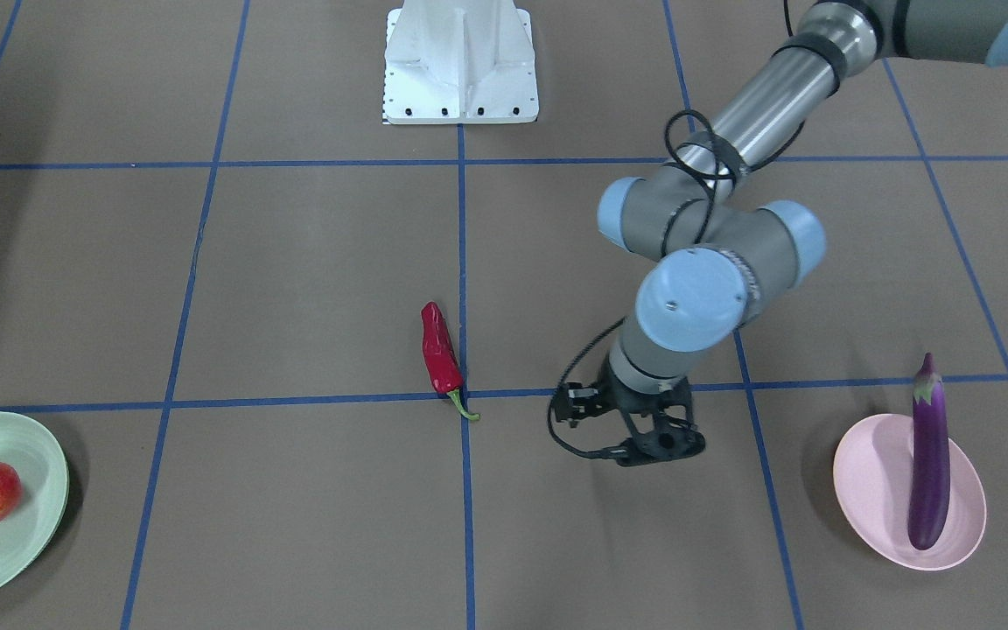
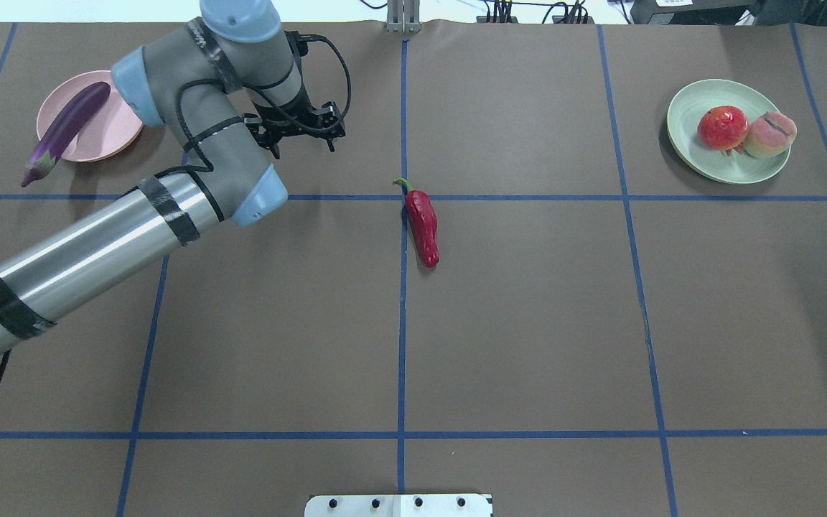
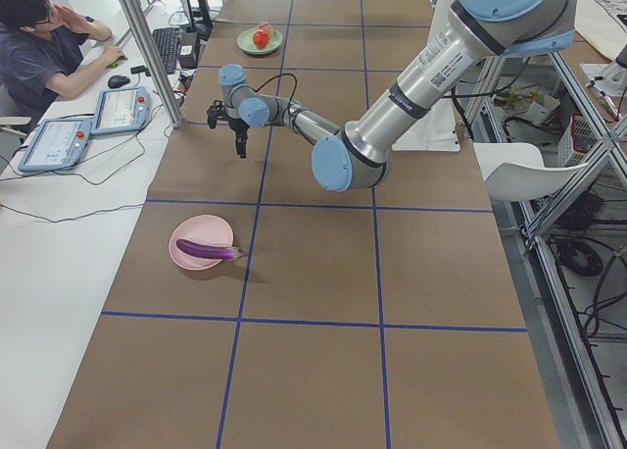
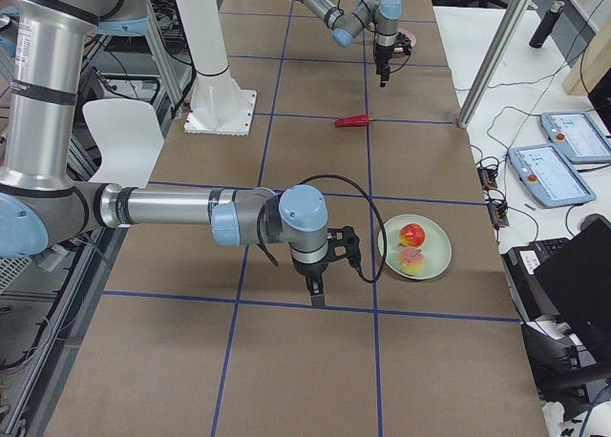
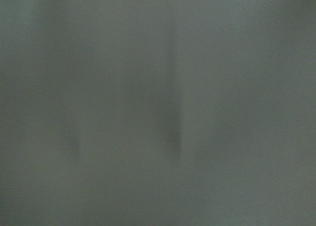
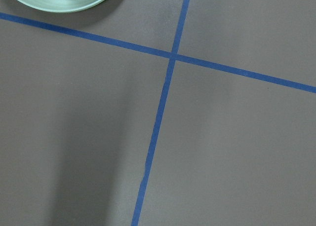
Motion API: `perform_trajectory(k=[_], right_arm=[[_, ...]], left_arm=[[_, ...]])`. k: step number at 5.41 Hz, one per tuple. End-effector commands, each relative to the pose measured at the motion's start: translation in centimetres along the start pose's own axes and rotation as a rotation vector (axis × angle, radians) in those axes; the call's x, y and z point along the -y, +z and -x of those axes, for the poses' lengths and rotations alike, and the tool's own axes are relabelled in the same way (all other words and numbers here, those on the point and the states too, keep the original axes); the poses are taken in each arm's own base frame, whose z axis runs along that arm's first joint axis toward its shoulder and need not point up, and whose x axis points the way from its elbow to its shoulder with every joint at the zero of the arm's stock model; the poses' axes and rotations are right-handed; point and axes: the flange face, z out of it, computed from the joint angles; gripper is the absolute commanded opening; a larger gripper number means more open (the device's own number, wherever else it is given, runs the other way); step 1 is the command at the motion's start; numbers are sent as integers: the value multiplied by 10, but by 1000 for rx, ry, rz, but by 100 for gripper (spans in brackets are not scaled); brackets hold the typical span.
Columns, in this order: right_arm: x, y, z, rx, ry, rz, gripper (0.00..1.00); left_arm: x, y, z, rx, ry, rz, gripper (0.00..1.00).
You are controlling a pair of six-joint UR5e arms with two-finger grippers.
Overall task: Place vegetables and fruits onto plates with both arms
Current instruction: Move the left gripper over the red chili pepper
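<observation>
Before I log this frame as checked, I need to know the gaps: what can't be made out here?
Left wrist view: all grey blur, nothing readable.
Black left claw: open or shut unclear; foreshortened in the front-facing view, partly behind its wrist overhead.
Black right claw: only in the exterior right view, too small to judge.
Pale pink-green round fruit: beyond the front-facing view's left edge.

The brown worktop (image 2: 528, 323) is showing blue lines (image 2: 402, 323) in big squares, the eggplant (image 2: 65, 129) is shining purple, its plate (image 2: 110, 128) is looking pale pink, and the red chili (image 2: 424, 226) is wearing a green stem (image 2: 403, 184).
</observation>
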Motion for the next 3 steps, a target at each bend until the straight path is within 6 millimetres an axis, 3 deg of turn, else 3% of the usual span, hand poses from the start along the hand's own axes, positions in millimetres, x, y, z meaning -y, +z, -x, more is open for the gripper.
perform_trajectory(k=[1, 2, 3], right_arm=[[0, 0, 0, -1, -2, 2, 100], [1, 1, 1, -1, -2, 3, 100], [0, 2, 1, -2, -2, 5, 100]], left_arm=[[-74, -2, -93, 3, -78, 16, 100], [-91, 1, -135, 9, -111, 38, 100], [-97, 9, -152, 30, -116, 15, 100]])
